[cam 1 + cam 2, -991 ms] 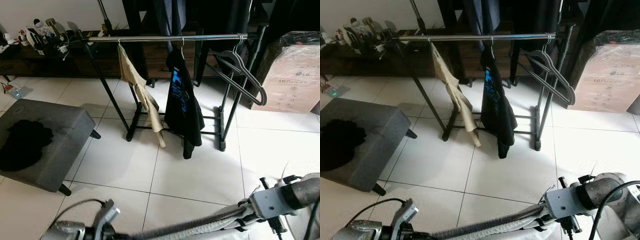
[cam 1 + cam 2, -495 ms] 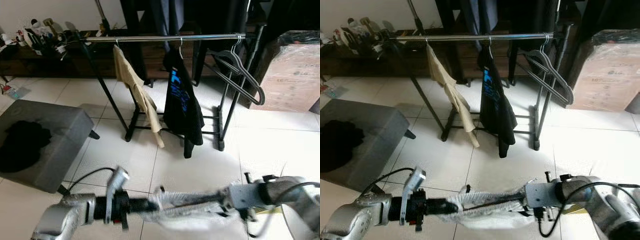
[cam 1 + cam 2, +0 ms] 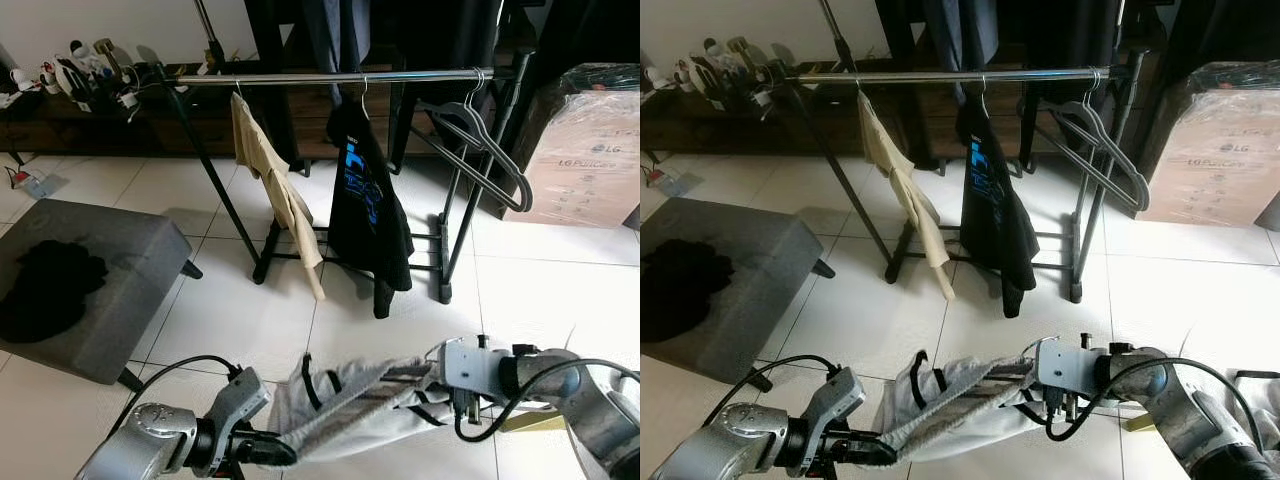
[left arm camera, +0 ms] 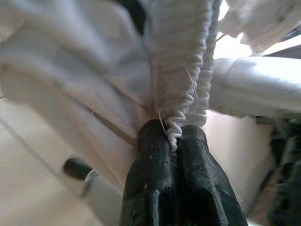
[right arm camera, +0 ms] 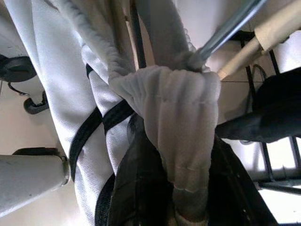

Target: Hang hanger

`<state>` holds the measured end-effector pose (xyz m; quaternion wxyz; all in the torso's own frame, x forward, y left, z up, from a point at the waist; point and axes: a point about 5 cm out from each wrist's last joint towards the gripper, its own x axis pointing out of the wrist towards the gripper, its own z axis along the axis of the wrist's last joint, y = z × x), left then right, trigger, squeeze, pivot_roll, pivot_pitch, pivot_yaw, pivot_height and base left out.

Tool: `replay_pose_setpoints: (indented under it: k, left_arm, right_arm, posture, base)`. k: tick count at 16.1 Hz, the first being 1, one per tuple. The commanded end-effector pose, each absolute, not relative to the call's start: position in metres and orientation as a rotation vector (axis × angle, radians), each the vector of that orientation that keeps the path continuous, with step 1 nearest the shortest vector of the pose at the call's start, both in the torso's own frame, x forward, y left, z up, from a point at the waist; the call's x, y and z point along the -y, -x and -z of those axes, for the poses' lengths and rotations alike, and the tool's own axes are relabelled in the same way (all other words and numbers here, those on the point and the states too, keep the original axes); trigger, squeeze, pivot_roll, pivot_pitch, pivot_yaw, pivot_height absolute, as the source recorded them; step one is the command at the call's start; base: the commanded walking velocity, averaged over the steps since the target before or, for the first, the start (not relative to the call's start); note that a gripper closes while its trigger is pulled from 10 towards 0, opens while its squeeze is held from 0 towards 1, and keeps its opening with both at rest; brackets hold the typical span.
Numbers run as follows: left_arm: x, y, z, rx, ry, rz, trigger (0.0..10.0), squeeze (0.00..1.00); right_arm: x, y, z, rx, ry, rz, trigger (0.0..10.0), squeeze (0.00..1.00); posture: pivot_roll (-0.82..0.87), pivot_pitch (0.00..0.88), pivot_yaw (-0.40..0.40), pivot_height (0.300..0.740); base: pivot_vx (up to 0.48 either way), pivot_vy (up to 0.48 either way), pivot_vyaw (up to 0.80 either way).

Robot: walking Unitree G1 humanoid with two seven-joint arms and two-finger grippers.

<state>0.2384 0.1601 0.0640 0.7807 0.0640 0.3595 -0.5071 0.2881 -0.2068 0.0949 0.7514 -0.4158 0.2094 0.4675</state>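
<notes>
Hanger w/ white garment (image 3: 350,405) is low in front of the robot, above the tile floor (image 3: 400,330), stretched between both grippers. It is well short of the rack. Left gripper (image 4: 175,141) has its two black fingers pressed together on the garment's ribbed hem; seen from the head it sits at (image 3: 262,452). Right gripper (image 5: 169,188) is wrapped in the ribbed cuff/band, fingers clamped on the cloth; from the head it's at (image 3: 1035,385). A metal bar of the hanger (image 5: 230,28) pokes out of the fabric in the right wrist view.

Left of the robot: grey ottoman (image 3: 120,270) w/ black cloth (image 3: 45,290) on top, its near corner just beside the left arm. Open tile between garment & rack.

Further out: clothes rack (image 3: 330,76), rail running across. On it a beige garment (image 3: 280,190), a black shirt w/ blue print (image 3: 365,200), an empty grey hanger (image 3: 480,140) near the rail's right end. Free rail between beige & black. Wrapped cardboard box (image 3: 585,140) sits right of the rack.
</notes>
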Motion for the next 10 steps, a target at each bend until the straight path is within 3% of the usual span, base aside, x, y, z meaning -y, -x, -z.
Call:
replay_pose_setpoints:
  k: [1, 2, 3, 4, 6, 7, 8, 10]
  left_arm:
    - [-0.180, -0.236, -0.051, -0.844, -0.201, 0.992, 2.7, 0.00]
    - [-0.185, -0.249, -0.053, -0.794, -0.204, 0.889, 4.9, 0.00]
    - [-0.188, -0.258, -0.056, -0.752, -0.209, 0.825, 10.0, 0.00]
    - [-0.191, -0.272, -0.060, -0.697, -0.192, 0.726, 10.0, 0.00]
    - [-0.185, -0.278, -0.072, -0.635, -0.091, 0.757, 10.0, 0.00]
    - [-0.182, -0.278, -0.075, -0.617, -0.076, 0.773, 10.0, 0.66]
    - [-0.176, -0.277, -0.082, -0.573, -0.020, 0.826, 10.0, 1.00]
    - [-0.168, -0.274, -0.091, -0.531, 0.033, 0.905, 10.0, 1.00]
  right_arm:
    - [0.217, -0.290, -0.103, -0.434, 0.905, -0.969, 0.0, 0.00]
    - [0.220, -0.284, -0.101, -0.456, 0.938, -1.019, 0.0, 0.00]
    - [0.222, -0.283, -0.099, -0.474, 0.963, -1.022, 0.0, 0.00]
    - [0.225, -0.284, -0.098, -0.493, 0.992, -1.011, 0.0, 0.00]
    - [0.218, -0.284, -0.099, -0.482, 0.969, -1.040, 0.0, 0.00]
    - [0.216, -0.283, -0.098, -0.485, 0.967, -1.053, 0.0, 0.00]
    - [0.213, -0.281, -0.092, -0.499, 0.988, -1.072, 0.0, 0.00]
    - [0.209, -0.279, -0.086, -0.503, 0.994, -1.085, 0.0, 0.00]
  posture:
    - [-0.14, 0.195, 0.114, 0.740]
    - [-0.14, 0.196, 0.114, 0.740]
    - [-0.14, 0.197, 0.113, 0.740]
    - [-0.14, 0.197, 0.113, 0.740]
    - [-0.14, 0.199, 0.114, 0.740]
    - [-0.14, 0.200, 0.115, 0.740]
    - [-0.14, 0.203, 0.114, 0.740]
    - [-0.13, 0.204, 0.114, 0.740]
  base:
    - [0.000, 0.000, 0.00]
    - [0.000, 0.000, 0.00]
    - [0.000, 0.000, 0.00]
    - [0.000, 0.000, 0.00]
    - [0.000, 0.000, 0.00]
    - [0.000, 0.000, 0.00]
    - [0.000, 0.000, 0.00]
    - [0.000, 0.000, 0.00]
